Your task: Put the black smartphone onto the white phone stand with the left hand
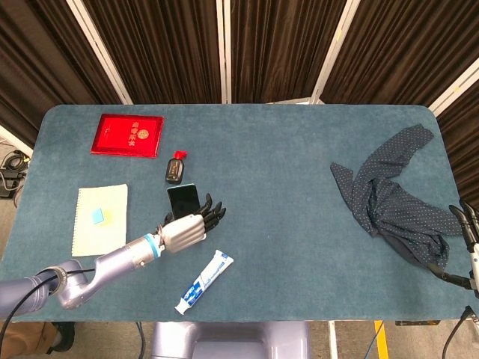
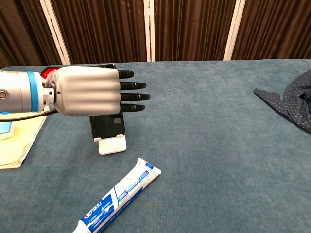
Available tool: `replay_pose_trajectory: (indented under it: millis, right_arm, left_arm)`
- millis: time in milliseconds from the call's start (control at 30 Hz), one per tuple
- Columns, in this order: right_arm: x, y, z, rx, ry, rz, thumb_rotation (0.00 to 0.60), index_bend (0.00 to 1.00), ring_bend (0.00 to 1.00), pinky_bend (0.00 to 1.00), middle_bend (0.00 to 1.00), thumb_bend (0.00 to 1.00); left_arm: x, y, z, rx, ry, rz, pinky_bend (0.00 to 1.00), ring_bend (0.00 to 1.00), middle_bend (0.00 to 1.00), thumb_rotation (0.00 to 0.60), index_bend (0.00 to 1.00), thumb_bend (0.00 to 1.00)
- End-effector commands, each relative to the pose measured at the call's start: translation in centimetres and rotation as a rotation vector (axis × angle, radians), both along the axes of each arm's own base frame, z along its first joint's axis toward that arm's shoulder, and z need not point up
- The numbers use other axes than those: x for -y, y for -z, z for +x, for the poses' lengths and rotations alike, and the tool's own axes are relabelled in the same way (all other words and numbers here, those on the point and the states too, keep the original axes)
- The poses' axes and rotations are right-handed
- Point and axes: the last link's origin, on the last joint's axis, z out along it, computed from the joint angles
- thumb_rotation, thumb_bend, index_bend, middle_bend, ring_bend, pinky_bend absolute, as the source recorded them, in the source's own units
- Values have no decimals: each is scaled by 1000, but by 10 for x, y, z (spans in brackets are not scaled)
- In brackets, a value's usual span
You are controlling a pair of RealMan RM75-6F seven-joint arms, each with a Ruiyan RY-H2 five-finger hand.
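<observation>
The black smartphone [image 2: 108,127] leans upright on the white phone stand [image 2: 112,145]; its lower edge sits in the stand's lip. In the head view the smartphone [image 1: 182,200] shows just beyond my left hand [image 1: 185,229], and the stand is hidden under the hand. In the chest view my left hand [image 2: 90,91] hovers in front of the phone's upper half with its fingers [image 2: 132,96] stretched straight out to the right, not wrapped around the phone. The thumb is hidden. Part of my right hand [image 1: 465,224] shows at the far right edge, too little to read.
A toothpaste tube [image 2: 118,196] lies just in front of the stand. A yellow notepad [image 1: 100,218] lies to the left, with a red booklet [image 1: 128,135] and a small dark bottle with a red cap behind. A dotted dark cloth [image 1: 393,198] is crumpled at the right.
</observation>
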Motion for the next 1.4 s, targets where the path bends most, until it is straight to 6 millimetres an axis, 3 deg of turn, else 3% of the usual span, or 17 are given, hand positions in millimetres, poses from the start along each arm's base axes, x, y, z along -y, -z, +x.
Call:
replay_pose_trajectory:
  millis: [33, 200, 600, 833, 1067, 1233, 1400]
  right_arm:
    - [0, 0, 0, -1, -1, 1, 600, 0, 0, 0, 0, 0]
    - [-1, 1, 1, -3, -2, 1, 600, 0, 0, 0, 0, 0]
    - [-2, 3, 3, -14, -7, 4, 600, 0, 0, 0, 0, 0]
    - [-2, 4, 4, -20, -7, 6, 600, 0, 0, 0, 0, 0]
    - [-2, 5, 5, -24, -7, 8, 600, 0, 0, 0, 0, 0]
    - [-2, 6, 6, -26, -8, 9, 600, 0, 0, 0, 0, 0]
    - [-2, 6, 6, -27, -10, 9, 600, 0, 0, 0, 0, 0]
  left_arm:
    - [2, -5, -1, 3, 5, 2, 90, 0, 0, 600, 0, 0]
    - [8, -14, 4, 69, 4, -33, 1, 0, 0, 600, 0, 0]
    - [6, -55, 13, 313, -33, -30, 0, 0, 0, 600, 0, 0]
    - [6, -82, 1, 725, -304, -55, 0, 0, 0, 600, 0, 0]
    - [17, -104, -33, 1206, -664, 0, 0, 0, 0, 600, 0, 0]
    - [34, -121, -68, 1351, -796, 89, 0, 0, 0, 600, 0, 0]
    - [65, -144, -110, 1401, -919, 222, 0, 0, 0, 600, 0, 0]
